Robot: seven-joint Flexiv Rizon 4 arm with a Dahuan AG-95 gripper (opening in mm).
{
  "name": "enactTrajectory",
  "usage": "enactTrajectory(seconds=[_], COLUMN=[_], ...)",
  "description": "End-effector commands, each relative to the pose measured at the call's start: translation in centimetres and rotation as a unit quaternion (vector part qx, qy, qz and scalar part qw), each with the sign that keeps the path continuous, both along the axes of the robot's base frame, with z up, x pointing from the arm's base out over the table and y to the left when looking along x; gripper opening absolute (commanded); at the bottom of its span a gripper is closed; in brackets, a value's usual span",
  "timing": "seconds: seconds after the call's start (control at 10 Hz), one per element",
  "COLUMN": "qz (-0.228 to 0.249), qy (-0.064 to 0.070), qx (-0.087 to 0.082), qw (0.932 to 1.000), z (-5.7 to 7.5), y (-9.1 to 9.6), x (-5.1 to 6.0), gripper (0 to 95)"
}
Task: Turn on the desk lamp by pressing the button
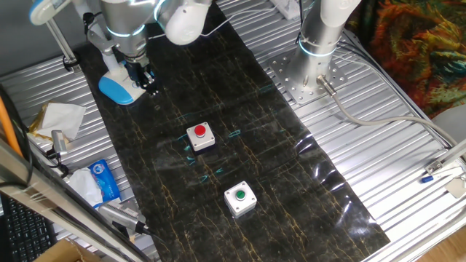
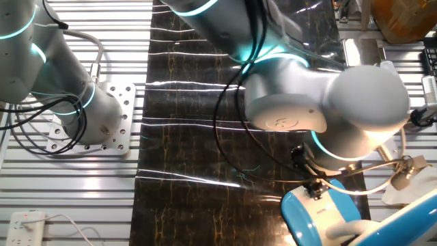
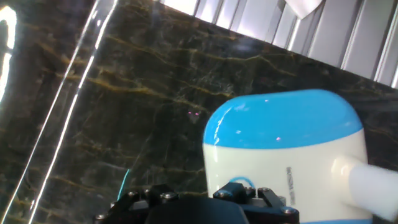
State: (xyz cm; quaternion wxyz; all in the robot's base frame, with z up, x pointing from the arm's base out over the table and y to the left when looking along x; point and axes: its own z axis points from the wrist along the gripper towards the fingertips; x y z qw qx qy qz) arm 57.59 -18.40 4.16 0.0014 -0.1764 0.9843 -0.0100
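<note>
The desk lamp's blue base (image 1: 115,89) stands at the far left of the dark mat. In the hand view its white top plate (image 3: 273,168) with a blue rim fills the lower right, and the white arm (image 3: 373,180) leaves at the right edge. The button (image 3: 239,183) is a small ringed circle at the plate's near edge, half hidden by my gripper (image 3: 199,200). My gripper (image 1: 145,78) hangs just over the base's right side. In the other fixed view it (image 2: 311,186) is right above the blue base (image 2: 317,215). One fixed view shows the fingertips.
A red push button on a grey box (image 1: 200,136) and a green one (image 1: 239,198) sit on the mat's middle and front. A second arm's base (image 1: 313,69) stands at the back right. Crumpled paper (image 1: 58,116), a blue packet (image 1: 103,180) and tools lie left.
</note>
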Motion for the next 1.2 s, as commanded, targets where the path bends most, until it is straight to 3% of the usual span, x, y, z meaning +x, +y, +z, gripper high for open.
enactTrajectory(seconds=[0.1,0.5,0.9,1.2], qz=[0.005,0.016,0.038,0.047], qy=[0.005,0.007,0.021,0.029], qx=[0.000,-0.003,-0.007,-0.021], qw=[1.0000,0.9998,0.9990,0.9983], z=[2.2,2.7,4.0,5.3], y=[-0.4,-0.5,-0.7,-0.8], x=[0.1,0.1,0.1,0.1], gripper=[57.0,57.0,57.0,0.0])
